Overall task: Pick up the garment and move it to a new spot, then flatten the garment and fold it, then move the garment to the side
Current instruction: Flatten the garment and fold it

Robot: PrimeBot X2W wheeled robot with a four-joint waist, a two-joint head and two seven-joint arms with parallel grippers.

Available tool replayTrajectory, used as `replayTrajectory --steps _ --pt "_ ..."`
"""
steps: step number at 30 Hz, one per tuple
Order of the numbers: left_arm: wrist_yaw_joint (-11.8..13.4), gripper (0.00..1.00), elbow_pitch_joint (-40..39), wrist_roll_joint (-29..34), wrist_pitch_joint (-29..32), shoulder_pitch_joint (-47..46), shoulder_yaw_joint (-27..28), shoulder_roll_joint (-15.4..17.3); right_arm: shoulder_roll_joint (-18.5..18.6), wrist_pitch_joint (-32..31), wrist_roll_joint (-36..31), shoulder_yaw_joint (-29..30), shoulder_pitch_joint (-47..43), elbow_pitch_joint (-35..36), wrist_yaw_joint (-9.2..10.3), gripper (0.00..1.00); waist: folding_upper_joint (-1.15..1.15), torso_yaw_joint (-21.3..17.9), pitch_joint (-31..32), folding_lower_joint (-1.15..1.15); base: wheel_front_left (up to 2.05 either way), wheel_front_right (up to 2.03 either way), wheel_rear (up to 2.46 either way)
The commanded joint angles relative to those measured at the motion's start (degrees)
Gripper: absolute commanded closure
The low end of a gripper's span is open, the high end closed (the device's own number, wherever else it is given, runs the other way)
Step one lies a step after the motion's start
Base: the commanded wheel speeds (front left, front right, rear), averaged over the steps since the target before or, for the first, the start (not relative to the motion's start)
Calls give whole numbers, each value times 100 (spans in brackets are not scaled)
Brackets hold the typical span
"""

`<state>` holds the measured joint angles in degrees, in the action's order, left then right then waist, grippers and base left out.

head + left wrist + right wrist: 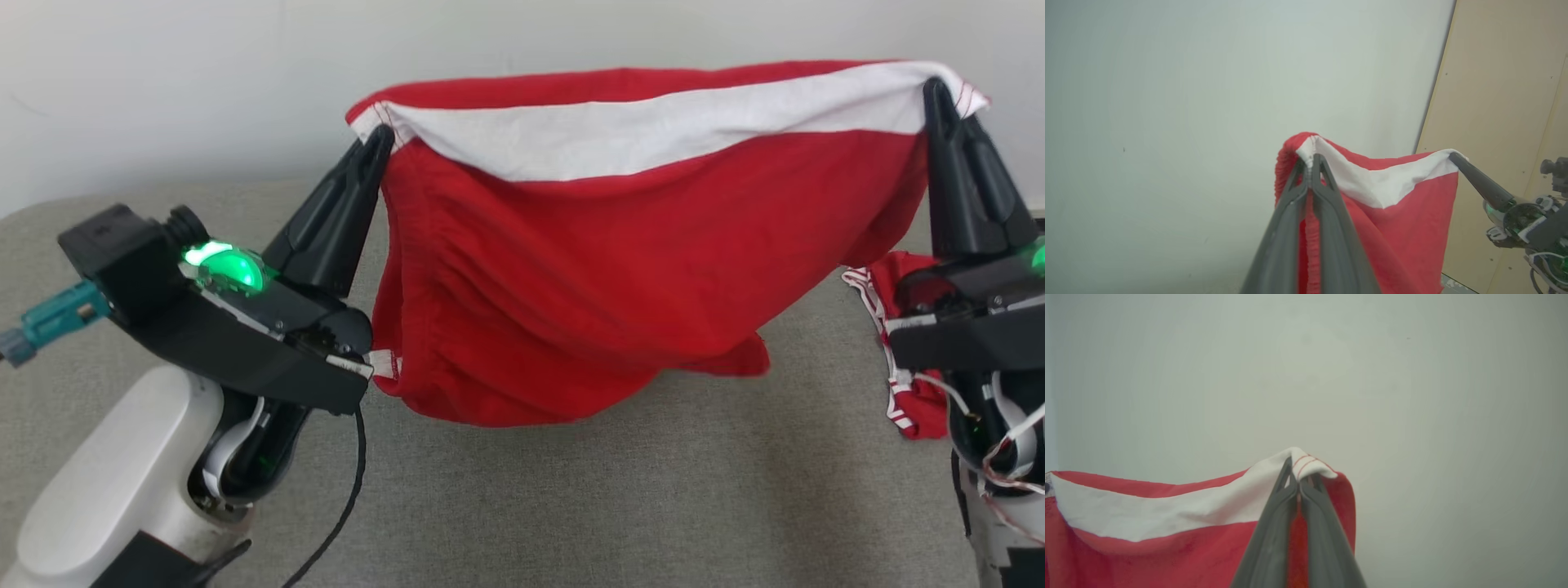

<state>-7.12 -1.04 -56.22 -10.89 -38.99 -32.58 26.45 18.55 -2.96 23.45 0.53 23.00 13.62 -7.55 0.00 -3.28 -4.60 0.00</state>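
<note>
Head view: the red garment [612, 286] hangs in the air, stretched between the two claws, with its white band [653, 131] running along the top edge; the left claw [377, 140] is clamped on the band's left corner and the right claw [935, 90] on its right corner; below lies the grey fabric surface [571, 506]. I judge the pick-up done and the carry to a new spot under way; laying down, flattening, folding and moving aside are all left to do. Whether the lowest red fold touches the surface or hangs just above it I cannot tell; a separate red garment with striped trim is half hidden behind the right wrist.

Left wrist view: the left claw [1312, 161] has its fingers pressed together on the bunched corner, white cloth poking out above the tips; the right claw [1453, 157] pinches the far corner before a beige panel [1502, 81]; the garment's bottom is cut off.

Right wrist view: the right claw [1295, 473] is closed on the band's stitched corner; the garment [1167, 555] runs off the left and bottom edges.
</note>
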Motion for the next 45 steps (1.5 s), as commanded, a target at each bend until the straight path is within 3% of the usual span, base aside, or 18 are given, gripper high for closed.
replayTrajectory --steps 1,8,14,23,29,34,45 --pt "-29 100 -21 -33 48 -123 9 16 40 36 -102 -10 154 -13 15 100 0 -22 -45 0 0 0 0" --pt "-45 100 171 -107 69 -429 -35 11 177 -44 -377 -252 634 -259 15 100 0 -67 -179 0 0 0 0" --pt "-34 100 640 -220 -65 -777 23 -103 274 86 -482 -619 1248 -923 15 100 0 -146 -393 0 0 0 0" --pt "-37 100 1518 -60 -346 -1478 198 -439 132 901 -831 -924 2439 -2279 15 100 0 -261 -763 0 0 0 0" --pt "-38 100 1754 456 -434 -1765 867 -922 -120 1609 -1352 -817 3113 -2875 15 100 0 -292 -925 0 0 0 0" --pt "-32 100 1527 910 -429 -1497 1391 -1249 -195 1770 -1598 -831 3185 -2984 15 100 0 -309 -1037 0 0 0 0" --pt "-32 100 1335 796 -428 -362 880 -1245 336 1568 -1305 -1428 2114 -2964 15 100 0 -102 -935 0 0 0 0"
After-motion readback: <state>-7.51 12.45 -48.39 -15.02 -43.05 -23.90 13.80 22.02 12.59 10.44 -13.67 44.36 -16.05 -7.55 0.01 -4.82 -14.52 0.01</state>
